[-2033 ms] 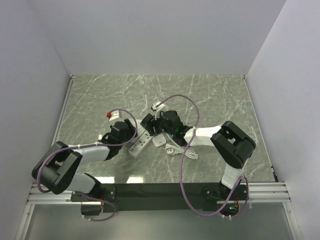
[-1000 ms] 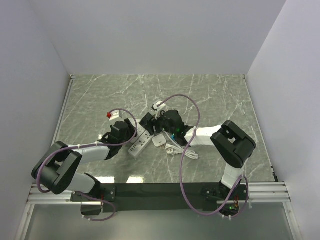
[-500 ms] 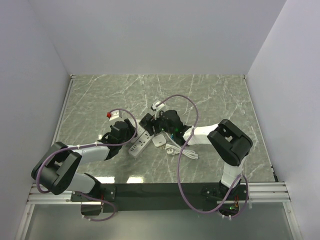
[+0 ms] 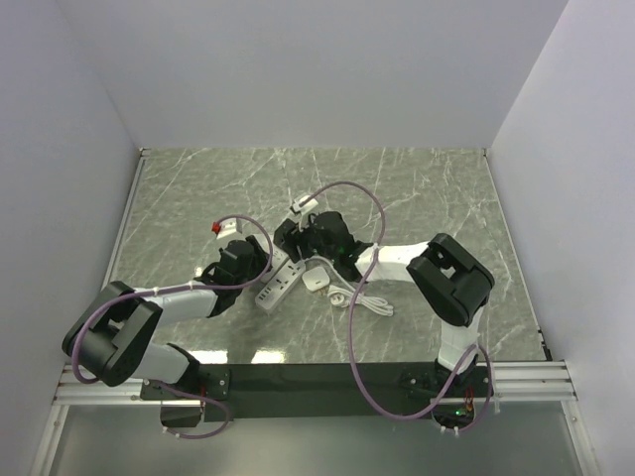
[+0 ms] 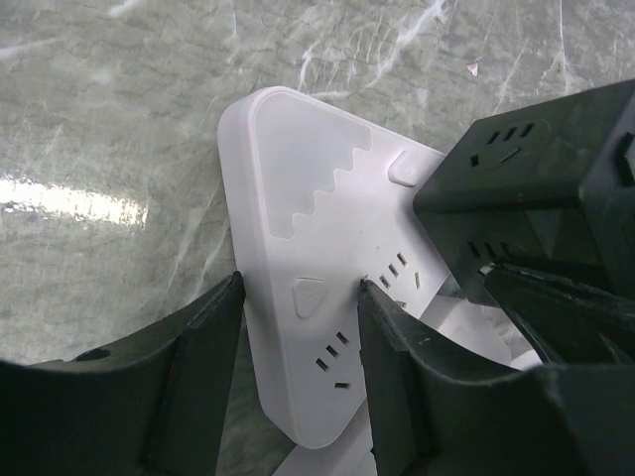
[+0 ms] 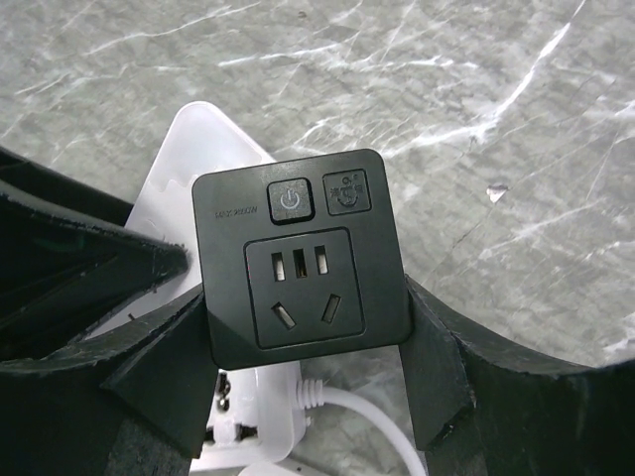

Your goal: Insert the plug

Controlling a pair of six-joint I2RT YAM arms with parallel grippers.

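The white power strip (image 5: 298, 188) is pinched across its width by the left hand (image 5: 300, 297), flat on the table (image 5: 89, 109), presumably to stop it sliding. The black plug (image 6: 303, 258) is gripped by its sides in the right hand (image 6: 303, 296), just over the strip, prongs likely downward.

Left pincer (image 5: 298, 297) and right pincer (image 6: 303, 297) both sit low over the surface (image 4: 437, 188).

- Surface: grey-green marble pattern with white veins, extending past the pincers on every side.
- Walls (image 4: 317, 79): plain white. One stands beyond the pincers and one to each side, at the surface edges.
- Metal rail (image 4: 526, 375): runs along the near edge, behind the pincers.
- Glare patch (image 5: 74, 198): on the surface, left of the left pincer.
- Pale fleck (image 6: 496, 191): on the surface, right of the right pincer and apart from it.
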